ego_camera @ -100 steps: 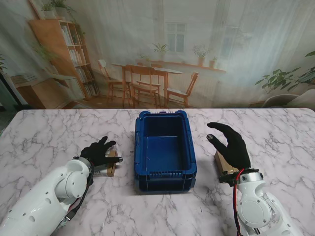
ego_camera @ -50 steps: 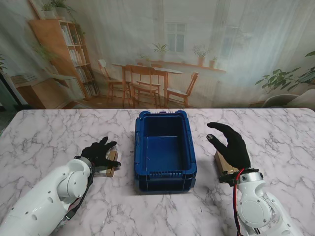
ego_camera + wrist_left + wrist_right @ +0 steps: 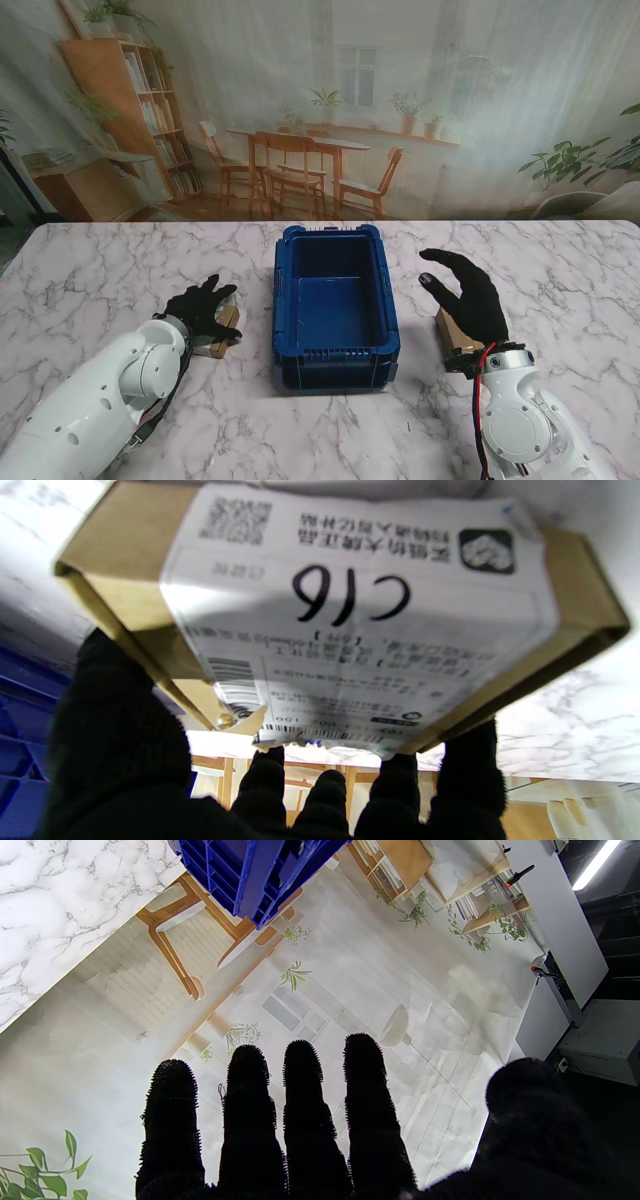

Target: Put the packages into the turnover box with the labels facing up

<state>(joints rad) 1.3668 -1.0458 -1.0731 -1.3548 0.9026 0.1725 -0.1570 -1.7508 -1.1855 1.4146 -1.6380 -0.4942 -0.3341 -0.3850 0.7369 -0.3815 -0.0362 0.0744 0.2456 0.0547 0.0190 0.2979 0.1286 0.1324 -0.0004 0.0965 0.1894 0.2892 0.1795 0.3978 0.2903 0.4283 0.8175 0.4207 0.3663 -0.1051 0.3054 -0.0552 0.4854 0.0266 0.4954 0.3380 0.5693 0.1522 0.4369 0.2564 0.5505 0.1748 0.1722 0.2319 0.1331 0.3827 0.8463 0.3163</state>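
The blue turnover box point(image 3: 336, 372) stands in the middle of the table with nothing inside; its corner point(image 3: 250, 875) shows in the right wrist view. To its left lies a brown cardboard package point(image 3: 224, 334). My left hand point(image 3: 200, 308) lies over it with fingers and thumb open and spread about it. In the left wrist view the package point(image 3: 350, 605) shows a white label marked C16 facing the palm, with the fingers point(image 3: 115, 740) stretched out past its edge. My right hand point(image 3: 468, 292) is raised, open and flat-fingered point(image 3: 300, 1120), above a second brown package point(image 3: 449, 336) right of the box.
The marble table point(image 3: 560, 270) runs wide on both sides of the box. A printed backdrop of a room hangs along the table's far edge. The right package is mostly hidden under my right hand and wrist.
My left hand has sunk slightly at the left package, which has stayed in about the same place. The right hand has stayed still.
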